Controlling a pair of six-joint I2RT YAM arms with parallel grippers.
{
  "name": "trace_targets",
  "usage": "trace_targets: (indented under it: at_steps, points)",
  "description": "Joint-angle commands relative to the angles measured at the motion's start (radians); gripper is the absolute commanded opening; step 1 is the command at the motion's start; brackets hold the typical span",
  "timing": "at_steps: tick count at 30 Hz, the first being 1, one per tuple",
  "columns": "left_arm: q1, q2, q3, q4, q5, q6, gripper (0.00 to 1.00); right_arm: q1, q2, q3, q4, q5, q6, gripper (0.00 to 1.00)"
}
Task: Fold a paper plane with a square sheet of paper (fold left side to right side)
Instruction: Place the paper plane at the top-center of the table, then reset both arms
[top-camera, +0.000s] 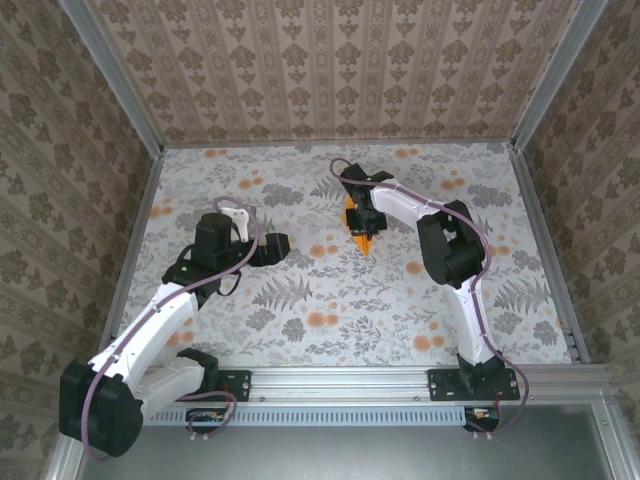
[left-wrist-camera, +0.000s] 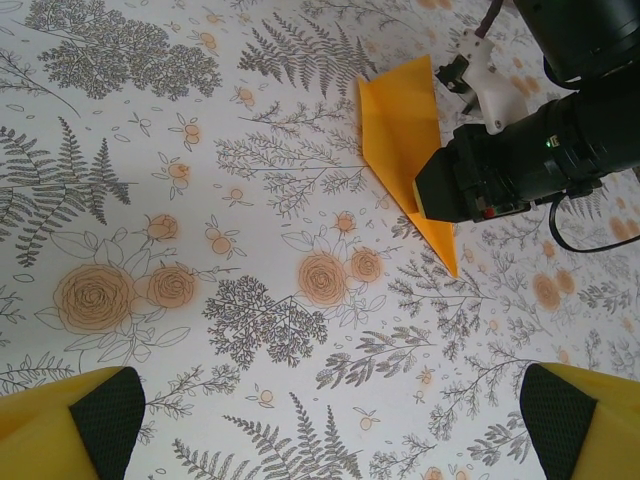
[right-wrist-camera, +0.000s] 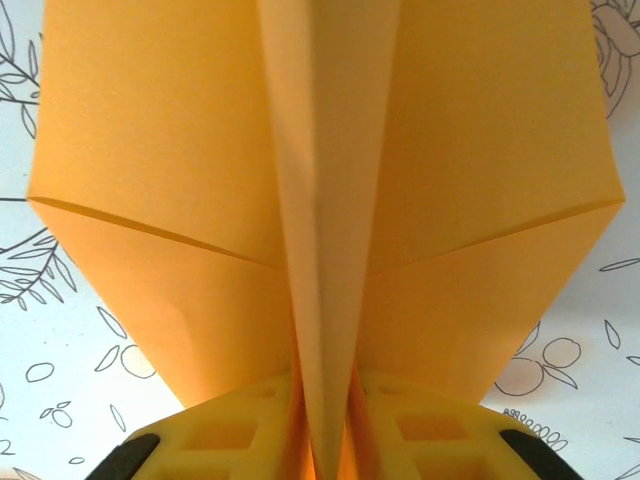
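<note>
Right gripper (right-wrist-camera: 328, 442) pinches the raised centre crease of the bright orange pointed paper plane (right-wrist-camera: 180, 150), which rests on the floral cloth (left-wrist-camera: 200, 330) near mid-table. Left gripper (left-wrist-camera: 330, 425) hovers spread, well apart. I think the pinch must stay centred on the crease, so both wings match.

We see the paper plane (left-wrist-camera: 398, 130) lying on the flowered cloth (left-wrist-camera: 200, 250) that covers the counter. It is a narrow orange dart with a crease down its length. The black, bulky right arm (left-wrist-camera: 520, 165) sits just right of the plane and covers its lower right edge. Well below the plane our left claw (left-wrist-camera: 330, 415) is spread wide. Its two yellow fingers (left-wrist-camera: 40, 430) with dark pads are far apart, and the plane's sharp tip points toward the right one.
</note>
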Motion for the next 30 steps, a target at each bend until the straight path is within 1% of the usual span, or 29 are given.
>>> trace_targets:
  at_steps: [1, 10, 14, 17, 21, 24, 25, 27, 30]
  points:
    - [0.013, 0.008, 0.033, -0.035, -0.007, 0.009, 1.00, 0.004, -0.050, -0.008, -0.047, 0.005, -0.015, 0.24]
    - [0.085, 0.050, 0.054, -0.026, 0.075, -0.039, 1.00, 0.018, -0.189, -0.038, -0.101, 0.048, -0.015, 0.30]
    - [0.126, 0.045, 0.058, -0.026, 0.083, -0.043, 1.00, 0.024, -0.308, -0.092, -0.115, 0.067, -0.018, 0.39]
    - [0.165, 0.028, 0.049, -0.022, 0.042, -0.048, 1.00, 0.022, -0.467, -0.203, -0.049, 0.113, -0.031, 0.52]
    - [0.228, -0.025, 0.018, -0.018, -0.102, -0.035, 1.00, 0.003, -0.710, -0.415, 0.099, 0.228, -0.093, 0.77]
    - [0.270, -0.060, -0.017, 0.009, -0.236, 0.006, 1.00, -0.046, -0.875, -0.603, 0.248, 0.299, -0.123, 0.96]
    - [0.277, -0.069, -0.034, 0.030, -0.286, 0.034, 1.00, -0.070, -0.927, -0.669, 0.303, 0.313, -0.126, 1.00]
    - [0.281, -0.088, -0.079, 0.086, -0.402, 0.094, 1.00, -0.127, -1.001, -0.790, 0.422, 0.326, -0.127, 1.00]
    - [0.282, -0.099, -0.181, 0.235, -0.531, 0.222, 1.00, -0.225, -1.070, -0.962, 0.614, 0.313, -0.161, 1.00]
